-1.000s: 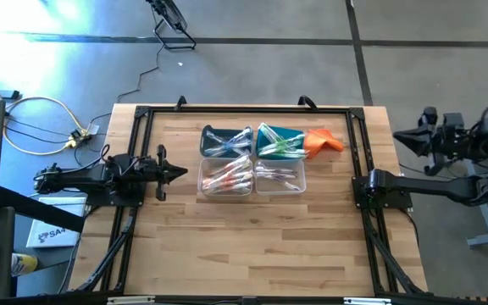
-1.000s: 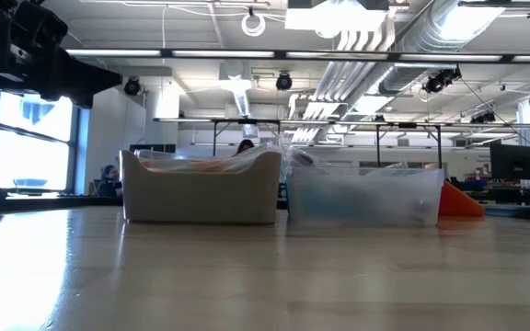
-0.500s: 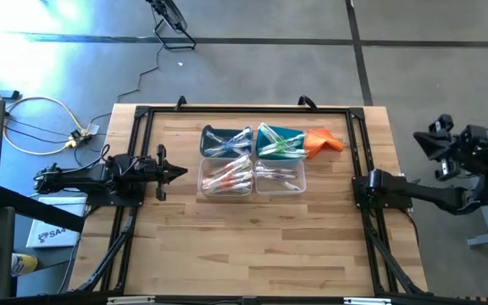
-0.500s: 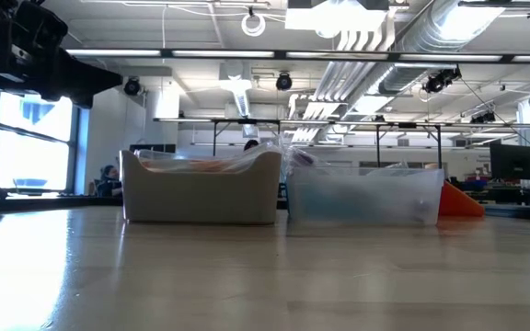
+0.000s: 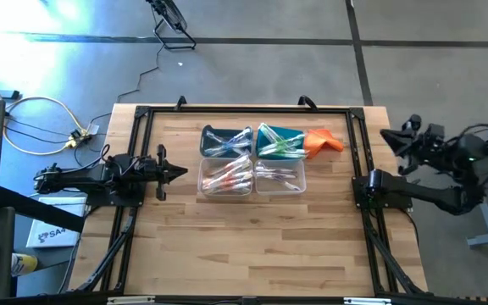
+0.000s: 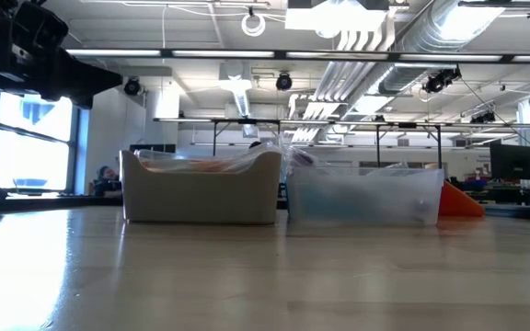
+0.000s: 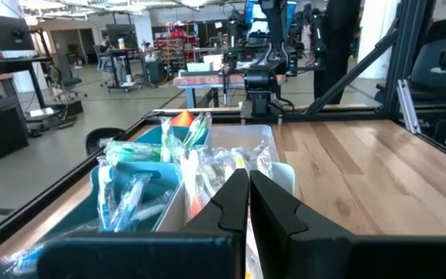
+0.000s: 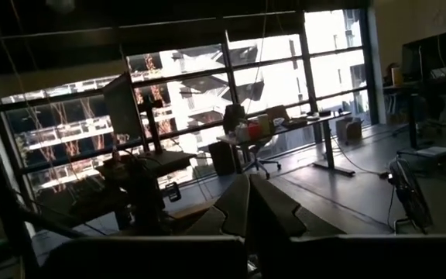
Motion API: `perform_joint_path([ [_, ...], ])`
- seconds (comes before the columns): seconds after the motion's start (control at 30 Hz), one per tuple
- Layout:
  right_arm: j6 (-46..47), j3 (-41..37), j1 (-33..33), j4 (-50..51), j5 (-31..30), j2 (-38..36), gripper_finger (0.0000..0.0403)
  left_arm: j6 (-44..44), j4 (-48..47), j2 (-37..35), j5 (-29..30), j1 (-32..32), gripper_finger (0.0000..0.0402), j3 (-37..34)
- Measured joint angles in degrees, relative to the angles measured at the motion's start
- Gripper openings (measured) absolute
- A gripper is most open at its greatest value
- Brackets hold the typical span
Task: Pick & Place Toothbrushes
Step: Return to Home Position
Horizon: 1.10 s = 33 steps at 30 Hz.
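Wrapped toothbrushes fill four small bins mid-table. Blue ones (image 5: 227,142) lie in the far left bin and green ones (image 5: 278,144) in the far right bin. Pink-red ones (image 5: 227,176) are in the near left clear bin, whitish ones (image 5: 280,175) in the near right. My left gripper (image 5: 180,174) is shut, level, pointing at the bins from the table's left, a short way off; in its wrist view the gripper (image 7: 248,190) faces the toothbrushes (image 7: 130,194). My right gripper (image 5: 385,135) hangs shut beyond the table's right edge, holding nothing.
An orange cloth (image 5: 322,141) lies right of the far right bin. A black frame (image 5: 142,119) runs around the table top. Bare wood (image 5: 252,246) stretches between the bins and the near edge. In the low view the bins (image 6: 201,188) stand side by side.
Beyond the table's right edge, my right arm has folded and sunk. Its gripper first drew away from the table, then swung back toward the right edge, staying shut.
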State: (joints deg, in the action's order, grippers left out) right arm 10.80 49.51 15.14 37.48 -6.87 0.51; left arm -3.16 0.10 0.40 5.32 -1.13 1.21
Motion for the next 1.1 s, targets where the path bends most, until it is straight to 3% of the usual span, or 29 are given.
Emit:
perform_joint_path([
  [0.63,0.99,-34.12,-0.02,-27.91,0.16,-0.15,0.0002,-1.09,-0.02,0.0,0.04,0.0,0.001,0.0],
  [0.9,0.98,-46.46,-0.02,-39.21,5.0,-0.17,0.0002,-1.07,-0.02,0.0,0.07,0.0,0.001,0.0],
  [1.1,-0.17,-49.0,-0.02,-41.11,10.61,0.12,0.0002,-1.01,-0.02,0.0,0.09,0.0,0.001,0.0],
])
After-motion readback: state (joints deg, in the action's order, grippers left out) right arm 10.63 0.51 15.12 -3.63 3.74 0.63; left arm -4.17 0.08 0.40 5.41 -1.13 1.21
